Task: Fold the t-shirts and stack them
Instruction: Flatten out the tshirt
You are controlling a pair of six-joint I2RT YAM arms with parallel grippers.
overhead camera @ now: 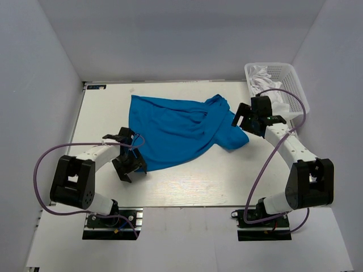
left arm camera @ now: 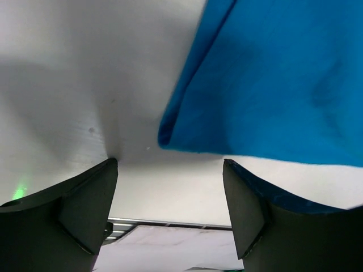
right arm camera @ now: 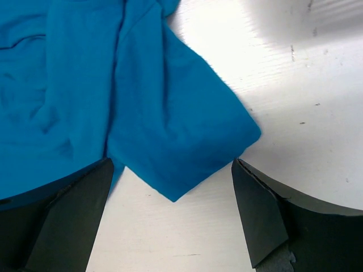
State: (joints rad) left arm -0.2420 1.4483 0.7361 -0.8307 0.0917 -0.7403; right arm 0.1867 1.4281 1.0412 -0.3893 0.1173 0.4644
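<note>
A bright blue t-shirt (overhead camera: 176, 130) lies crumpled and partly spread in the middle of the white table (overhead camera: 187, 184). My left gripper (overhead camera: 136, 153) is at its near left corner, low over the table. In the left wrist view that gripper (left arm camera: 170, 170) is open, with the shirt's corner (left arm camera: 170, 133) just beyond the fingertips and only bare table between them. My right gripper (overhead camera: 245, 122) hangs at the shirt's right end. It (right arm camera: 173, 164) is open, and the pointed corner of a sleeve (right arm camera: 181, 141) lies on the table well below its fingertips.
A white lattice basket (overhead camera: 289, 76) stands at the table's back right corner with white cloth (overhead camera: 264, 76) in it, right behind the right arm. White walls close in the table on three sides.
</note>
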